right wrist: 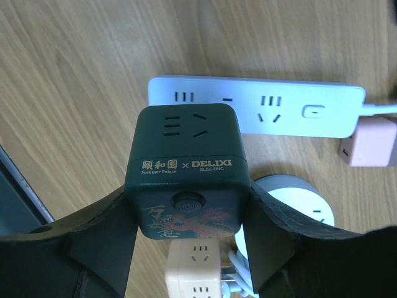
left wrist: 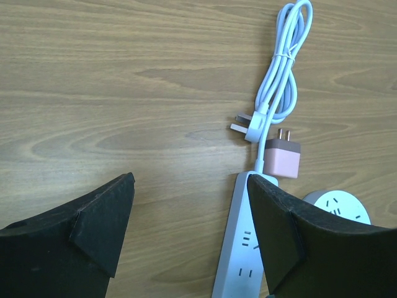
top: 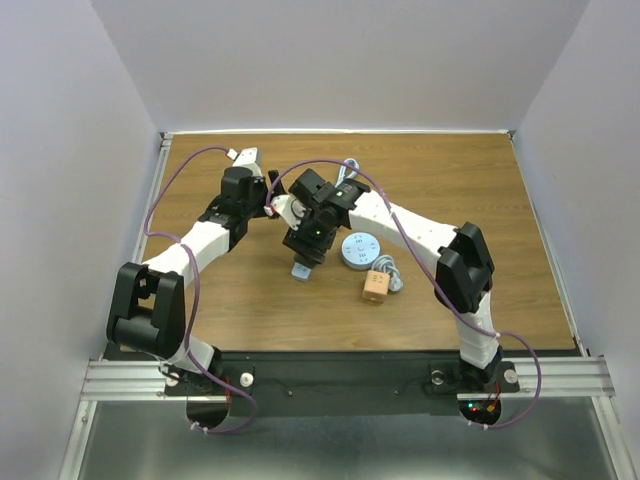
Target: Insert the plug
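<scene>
Top external: the right gripper (top: 308, 240) hangs mid-table (top: 480, 200) with a dark load. The left gripper (top: 275, 195) is just behind it. The arms hide both plugs. A pale cable loop (top: 349, 163) shows behind the arms. A round socket (top: 359, 250) and a beige socket cube (top: 374, 288) sit just right of the right gripper.

Left wrist: the left gripper (left wrist: 190, 186) has its jaws wide apart, with bare wood and part of the white power strip between them. The pink plug (left wrist: 283, 156) is a small squarish block with two metal pins. It lies flat, beyond the right finger, just beside the cable end of the white power strip (left wrist: 239, 248). Its pins point to the frame top, and its long axis runs roughly in line with the strip. Close above it is the white three-pin plug (left wrist: 246, 127) on the tied cable coil (left wrist: 282, 68), prongs pointing left across the coil's run. The round socket (left wrist: 338, 208) is at lower right. The right finger overlaps the strip's edge.

Right wrist: the right gripper (right wrist: 186, 208) is clamped on the dark green socket cube (right wrist: 183, 149), both fingers against its sides. The cube's slotted face is in view of the camera. The cube blocks part of the power strip (right wrist: 279, 108), which lies crosswise behind it. The pink plug (right wrist: 370, 143) is at the right edge, under the strip's cable end; its pins can't be seen. The round socket (right wrist: 301, 202) and beige socket cube (right wrist: 198, 267) lie below the held cube.
</scene>
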